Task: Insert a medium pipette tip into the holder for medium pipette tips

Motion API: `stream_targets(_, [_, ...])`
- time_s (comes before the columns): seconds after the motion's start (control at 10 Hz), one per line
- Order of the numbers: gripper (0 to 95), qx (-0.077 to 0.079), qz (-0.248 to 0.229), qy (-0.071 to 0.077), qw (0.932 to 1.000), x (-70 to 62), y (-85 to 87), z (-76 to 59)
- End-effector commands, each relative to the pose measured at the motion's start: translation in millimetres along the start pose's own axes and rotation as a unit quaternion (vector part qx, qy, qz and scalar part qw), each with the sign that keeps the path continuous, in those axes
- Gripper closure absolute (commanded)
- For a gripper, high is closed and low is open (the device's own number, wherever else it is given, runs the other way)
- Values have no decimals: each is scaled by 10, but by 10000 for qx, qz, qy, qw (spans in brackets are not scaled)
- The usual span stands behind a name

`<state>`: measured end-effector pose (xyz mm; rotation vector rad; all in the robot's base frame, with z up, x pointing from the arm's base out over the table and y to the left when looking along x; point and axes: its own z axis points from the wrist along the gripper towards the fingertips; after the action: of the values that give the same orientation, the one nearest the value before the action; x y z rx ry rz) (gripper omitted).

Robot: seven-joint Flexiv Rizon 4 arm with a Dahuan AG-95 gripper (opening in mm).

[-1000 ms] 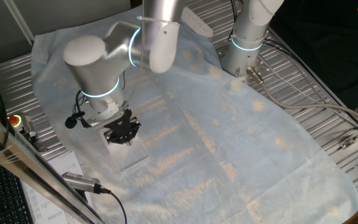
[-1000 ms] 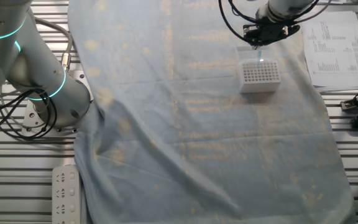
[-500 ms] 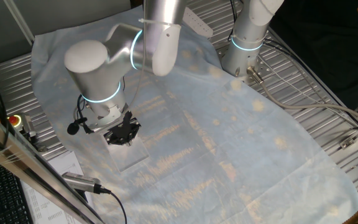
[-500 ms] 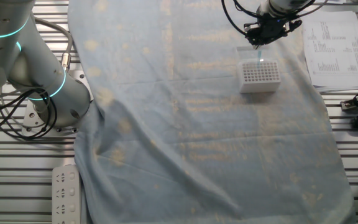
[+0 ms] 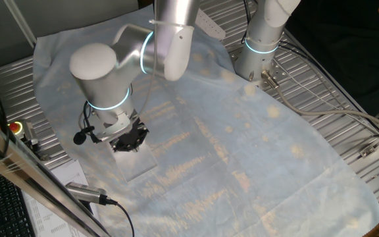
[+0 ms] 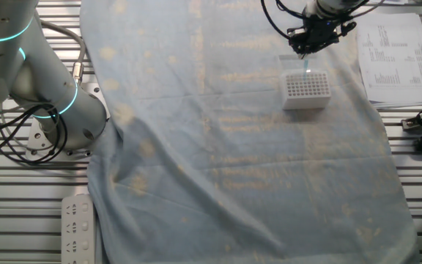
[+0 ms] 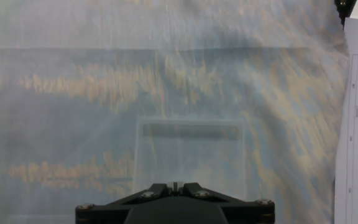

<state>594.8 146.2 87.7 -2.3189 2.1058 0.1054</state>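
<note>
- A metal-slatted table [image 6: 20, 213] is draped with a thin, wrinkled, pale blue cloth [image 6: 233, 161] mottled with faint tan patches; the cloth looks soft and slightly sheer.
- The holder for medium pipette tips [image 6: 305, 89] is a small, white, translucent rectangular plastic box standing on the cloth; its flat top is a regular grid of small round holes; in the one fixed view it shows only as a pale block [image 5: 135, 163], and in the hand view it is a blurred, glassy rectangle [image 7: 191, 155].
- The gripper [image 6: 308, 50], black and compact, hangs just above the far edge of the holder at the end of a smooth silver-white arm [image 5: 110, 72] ringed with glowing teal bands; in the one fixed view the gripper [image 5: 129, 141] sits directly over the box, and only its dark base edge [image 7: 174, 184] shows in the hand view.
- The medium pipette tip [image 6: 307, 67] is a very thin, pale teal sliver reaching down from the gripper; its long axis runs roughly upright, its lower end just over the holder's grid; whether it touches a hole cannot be told.
- The fingers appear drawn close together around the tip, though the gap itself is too small to see.
- A printed white paper sheet [image 6: 394, 51] lies beside the cloth, near the holder; a second silver arm base [image 6: 42, 88] stands well apart at the table's other side.
</note>
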Motion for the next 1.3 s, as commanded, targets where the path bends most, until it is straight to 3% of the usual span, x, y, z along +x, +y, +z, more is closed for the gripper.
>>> stream_targets(0.1, [950, 5, -17, 41, 10000, 23, 7, -13])
stream_targets(0.9, [950, 73, 62, 30, 9999, 161, -7, -78])
stream_targets(1.1, [950, 80, 692, -16, 9976, 237, -11, -118])
stream_targets(1.2, [950, 79, 1052, 41, 9944, 293, -10, -147])
stream_targets(1.3, [950, 86, 1828, 167, 9830, 386, -7, -197])
